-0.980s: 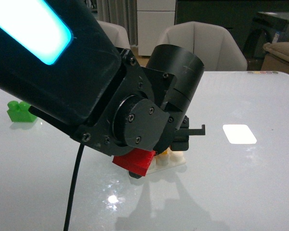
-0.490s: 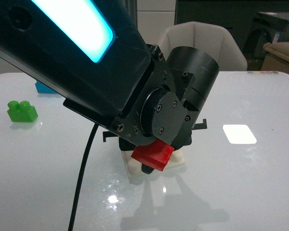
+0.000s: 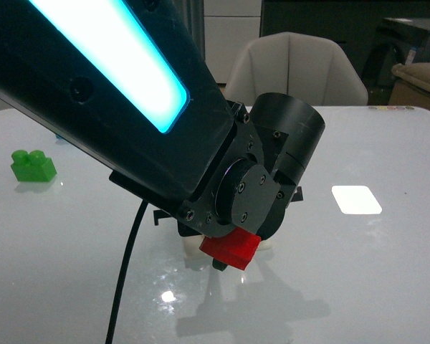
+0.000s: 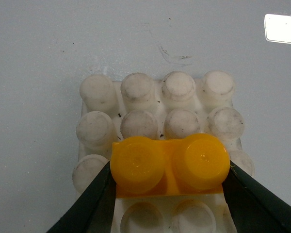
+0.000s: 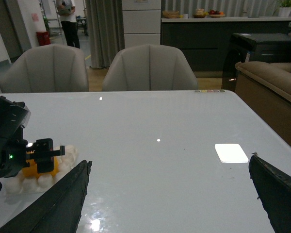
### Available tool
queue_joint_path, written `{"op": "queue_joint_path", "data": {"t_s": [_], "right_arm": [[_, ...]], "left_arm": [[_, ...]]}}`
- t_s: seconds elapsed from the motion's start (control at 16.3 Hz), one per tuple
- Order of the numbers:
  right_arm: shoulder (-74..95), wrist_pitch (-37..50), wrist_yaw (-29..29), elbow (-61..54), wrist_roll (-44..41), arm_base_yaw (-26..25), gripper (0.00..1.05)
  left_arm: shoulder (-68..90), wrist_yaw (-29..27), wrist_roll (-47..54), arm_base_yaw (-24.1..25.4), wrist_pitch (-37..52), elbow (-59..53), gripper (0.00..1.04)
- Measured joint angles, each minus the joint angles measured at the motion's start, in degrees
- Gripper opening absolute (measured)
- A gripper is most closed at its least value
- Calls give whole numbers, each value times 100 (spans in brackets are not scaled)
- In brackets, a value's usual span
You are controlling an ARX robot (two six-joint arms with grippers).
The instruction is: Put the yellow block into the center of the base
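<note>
The left gripper (image 4: pixel 168 194) is clamped on the small yellow-orange plastic block with two round studs (image 4: pixel 169 165), one black finger (image 4: pixel 89 206) pressed against each short end. The block sits over the flat square white plastic base with rows of round studs (image 4: pixel 136 92), across its middle columns in the third row from the far edge. From the front, the left arm hides most of the base (image 3: pixel 188 247). The right gripper (image 5: pixel 169 199) hangs spread wide and empty above the glossy white table (image 5: pixel 174 160), well apart from the base. A small green two-stud brick (image 3: pixel 33 165) lies far off to the left.
</note>
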Motion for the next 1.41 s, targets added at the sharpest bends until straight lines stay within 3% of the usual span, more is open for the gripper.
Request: {"op": "queue_joint_path", "data": {"t_s": [0.55, 0.61, 0.8, 0.92, 0.98, 1.04, 1.1, 1.22, 1.29, 1.41], "right_arm": [[0, 0, 0, 0, 0, 0, 98], [0, 2, 0, 0, 0, 0, 98], [0, 0, 0, 0, 0, 0, 98], [0, 0, 0, 0, 0, 0, 98], [0, 0, 2, 0, 0, 0, 98], [0, 0, 0, 0, 0, 0, 98], [0, 2, 0, 0, 0, 0, 98], [0, -2, 0, 0, 0, 0, 98], [0, 0, 2, 0, 0, 0, 98], [0, 2, 0, 0, 0, 0, 98]], "left_arm": [[-11, 129, 164, 59, 326, -98, 89], [-96, 109, 291, 74, 437, -157, 100], [-723, 76, 590, 168, 835, -369, 98], [-2282, 542, 1401, 474, 2426, -1661, 97], [-3950, 960, 2896, 1423, 4594, -3842, 65], [-5477, 1633, 3200, 2389, 4273, -5088, 44], [-6061, 1867, 3263, 2588, 4295, -5611, 31], [-6568, 2271, 3344, 2712, 4293, -6129, 7], [-6811, 2361, 3357, 2850, 4245, -6369, 2], [-7285, 2485, 3359, 3058, 4133, -6704, 2]]}}
